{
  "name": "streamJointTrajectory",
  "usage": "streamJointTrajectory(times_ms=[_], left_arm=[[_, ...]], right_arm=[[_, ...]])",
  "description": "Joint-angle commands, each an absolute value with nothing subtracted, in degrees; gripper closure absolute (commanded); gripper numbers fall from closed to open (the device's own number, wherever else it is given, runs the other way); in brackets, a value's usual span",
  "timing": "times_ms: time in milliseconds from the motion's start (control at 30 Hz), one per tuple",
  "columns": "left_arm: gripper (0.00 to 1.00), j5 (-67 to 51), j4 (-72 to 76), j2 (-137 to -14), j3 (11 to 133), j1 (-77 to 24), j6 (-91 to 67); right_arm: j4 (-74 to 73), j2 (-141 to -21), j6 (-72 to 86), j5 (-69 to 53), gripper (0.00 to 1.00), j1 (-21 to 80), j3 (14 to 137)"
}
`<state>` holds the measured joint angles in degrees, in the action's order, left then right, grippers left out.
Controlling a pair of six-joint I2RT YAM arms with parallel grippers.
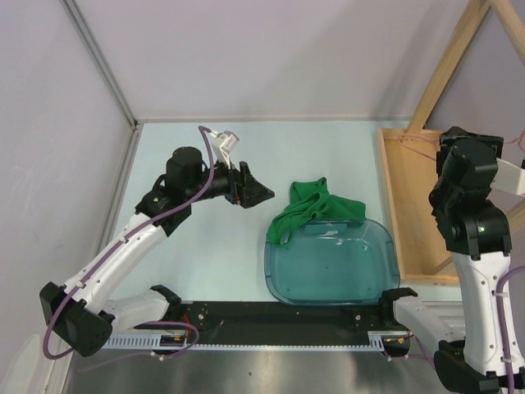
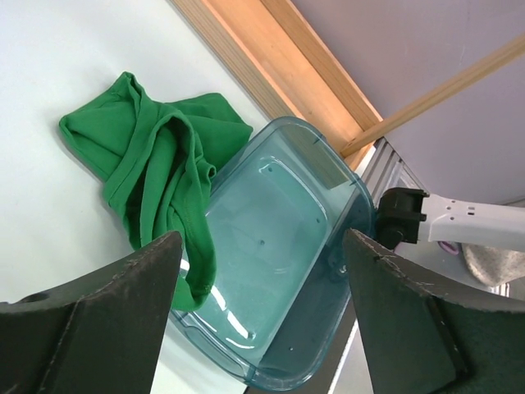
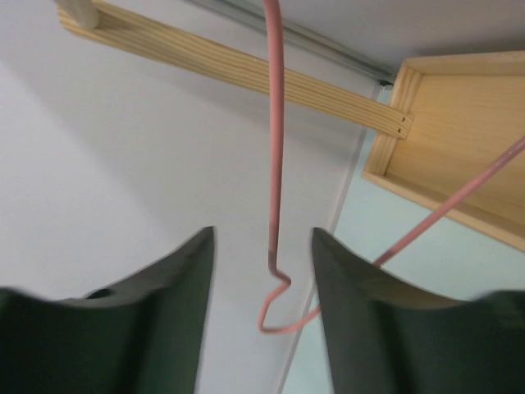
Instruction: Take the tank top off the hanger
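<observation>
The green tank top (image 1: 308, 209) lies crumpled on the table, one end draped over the far left rim of the teal tub (image 1: 328, 300). No hanger is in it. My left gripper (image 1: 267, 194) hovers just left of it, open and holding nothing. In the left wrist view the tank top (image 2: 156, 164) and the tub (image 2: 271, 238) show beyond the open left gripper (image 2: 262, 240). At the right, by the wooden rack, my right gripper (image 3: 262, 238) is open. The pink wire hanger (image 3: 275, 123) hangs between its fingers, touching neither.
A shallow wooden tray (image 1: 410, 205) stands at the table's right side, with a slanted wooden post (image 1: 447, 66) rising from it. Grey walls close off the left and back. The black base rail (image 1: 279, 316) runs along the near edge.
</observation>
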<state>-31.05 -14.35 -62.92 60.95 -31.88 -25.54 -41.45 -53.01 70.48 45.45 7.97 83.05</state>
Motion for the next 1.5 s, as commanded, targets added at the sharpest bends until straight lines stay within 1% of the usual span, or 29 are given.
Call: streamJointTrajectory(times_ms=[0,33,67,133,233,300,400,500,533,600,633,733,800,900,1033,1167,1267,1467], left_arm=[[0.14,-28.92,-13.88,-64.25,61.43,-32.43,-23.56],[0.14,-28.48,-14.23,-64.42,61.61,-32.61,-22.95],[0.14,-28.04,-14.41,-64.51,61.70,-32.87,-22.59],[0.14,-26.99,-14.59,-64.69,61.70,-32.87,-21.80],[0.13,-26.28,-14.94,-65.91,62.31,-33.22,-20.75],[0.13,-24.80,-15.20,-66.97,62.93,-33.84,-19.70],[0.13,-22.33,-15.73,-68.81,64.07,-35.15,-18.11],[0.13,-21.18,-15.73,-72.31,65.74,-36.47,-16.79],[0.13,-21.01,-15.82,-73.99,66.44,-37.00,-16.27],[0.13,-20.92,-16.26,-78.89,69.25,-37.26,-15.21],[0.13,-21.09,-16.17,-80.75,70.13,-37.44,-14.94],[0.13,-20.57,-18.18,-90.24,78.45,-37.53,-14.68],[0.14,-20.65,-19.24,-97.16,82.33,-37.44,-15.55],[0.14,-21.97,-19.68,-103.52,88.66,-37.70,-16.26],[0.14,-22.58,-24.15,-115.45,99.54,-38.40,-15.47],[0.14,-28.02,-28.82,-122.94,106.07,-40.43,-12.14],[0.13,-29.09,-31.11,-125.59,106.35,-42.53,-9.94],[0.14,-24.18,-32.61,-127.70,103.27,-45.17,-8.79]], right_arm=[[-41.83,-48.88,66.63,43.68,0.37,7.73,82.10],[-42.97,-48.08,64.97,43.59,0.32,7.82,81.39],[-43.76,-47.29,64.08,43.42,0.22,7.74,80.95],[-45.26,-44.66,60.06,43.24,0.17,7.82,79.99],[-47.28,-42.02,54.17,40.36,0.05,7.73,80.15],[-49.55,-40.88,51.43,38.68,0.01,7.73,80.51],[-50.18,-40.52,43.52,32.19,0.00,7.73,81.03],[-47.13,-39.90,32.82,17.80,0.00,7.82,79.90],[-46.24,-39.90,30.26,7.23,0.00,7.74,79.46],[-44.75,-40.34,25.41,-3.29,0.00,7.82,78.40],[-44.65,-41.12,24.97,-11.34,0.00,7.74,78.14],[-45.09,-41.92,22.51,-22.54,0.00,7.82,76.65],[-46.23,-41.49,19.88,-25.65,0.00,8.08,75.16],[-48.86,-40.08,16.45,-25.84,0.00,8.44,73.75],[-51.15,-39.20,14.60,-27.59,0.00,8.44,72.86],[-51.94,-37.71,13.36,-28.30,0.00,8.44,71.98],[-52.64,-37.35,11.96,-28.13,0.00,8.52,71.54],[-52.56,-36.83,10.29,-29.26,0.01,8.53,69.88]])
